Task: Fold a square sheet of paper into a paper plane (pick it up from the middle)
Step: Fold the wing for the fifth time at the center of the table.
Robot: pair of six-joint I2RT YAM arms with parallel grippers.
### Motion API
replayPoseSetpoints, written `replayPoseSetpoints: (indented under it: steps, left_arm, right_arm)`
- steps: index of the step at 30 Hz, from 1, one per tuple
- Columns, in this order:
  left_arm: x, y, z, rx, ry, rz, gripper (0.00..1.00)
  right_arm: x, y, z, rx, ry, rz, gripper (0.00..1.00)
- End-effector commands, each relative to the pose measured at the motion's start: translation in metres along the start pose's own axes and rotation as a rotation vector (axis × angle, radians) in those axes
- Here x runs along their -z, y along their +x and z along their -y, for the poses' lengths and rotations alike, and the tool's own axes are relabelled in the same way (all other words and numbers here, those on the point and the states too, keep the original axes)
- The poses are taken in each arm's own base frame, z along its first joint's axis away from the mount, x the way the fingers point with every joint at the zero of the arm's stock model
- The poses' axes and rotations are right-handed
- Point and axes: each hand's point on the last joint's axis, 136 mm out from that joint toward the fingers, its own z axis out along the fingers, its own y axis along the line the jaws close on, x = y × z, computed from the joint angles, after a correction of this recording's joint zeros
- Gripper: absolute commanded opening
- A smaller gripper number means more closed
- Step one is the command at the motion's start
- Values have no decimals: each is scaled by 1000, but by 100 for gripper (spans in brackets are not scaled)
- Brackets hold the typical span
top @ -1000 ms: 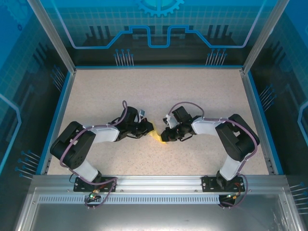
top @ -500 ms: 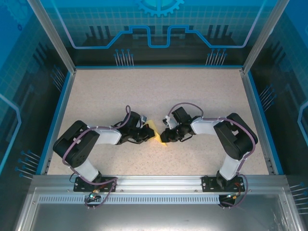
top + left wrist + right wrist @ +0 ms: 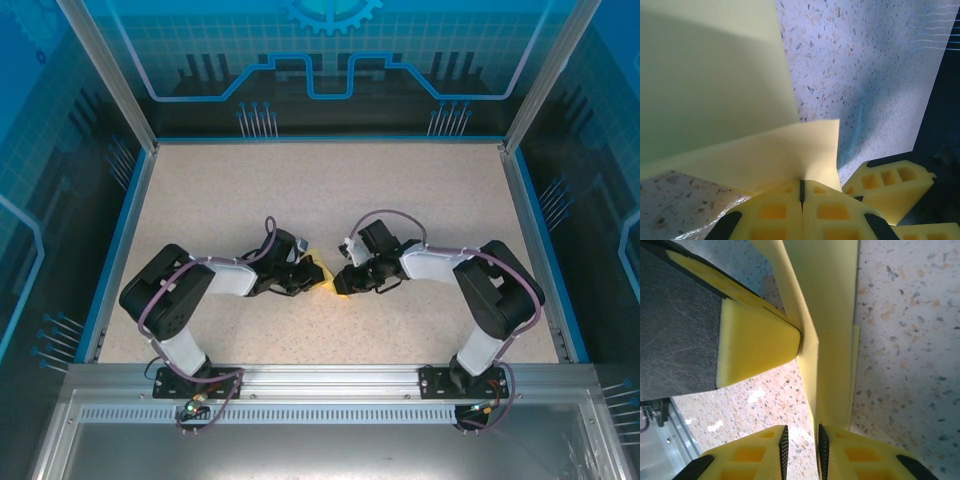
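Top view: both arms meet at mid-table (image 3: pixel 330 190), with the paper (image 3: pixel 322 268) raised between the left gripper (image 3: pixel 312 276) and the right gripper (image 3: pixel 342 283). Left wrist view: the left gripper (image 3: pixel 801 182) has its jaws pressed together on one edge of the partly folded paper (image 3: pixel 705 75), which rises off the table. Right wrist view: the right gripper (image 3: pixel 801 432) has its jaws narrowly parted, with table showing through the gap. The paper (image 3: pixel 830 315) runs down to one pad, but contact there cannot be told.
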Motion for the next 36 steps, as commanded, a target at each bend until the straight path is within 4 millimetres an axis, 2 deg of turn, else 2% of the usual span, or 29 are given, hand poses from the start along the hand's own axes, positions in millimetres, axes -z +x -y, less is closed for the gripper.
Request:
replayPoseSetpoints:
  steps: [1,4,9,13,25,36]
  left_arm:
    - [-3,0,5,-19,9,-9,2]
    - [-2,0,5,-17,6,-8,2]
    - [-2,1,3,-17,2,-7,2]
    - [-1,2,1,-15,-2,-8,2]
    - [-2,2,-1,-12,-6,-4,2]
    - [-3,-1,0,-16,-17,4,2]
  right_arm:
    - [5,-1,-4,41,36,-10,25]
    - [4,0,-5,47,47,-18,24]
    - [2,4,-7,48,45,-28,15]
    - [-5,12,-9,46,23,-67,12]
    - [-23,18,-8,5,-19,-90,11]
    - [-22,17,-4,-20,-12,-87,9]
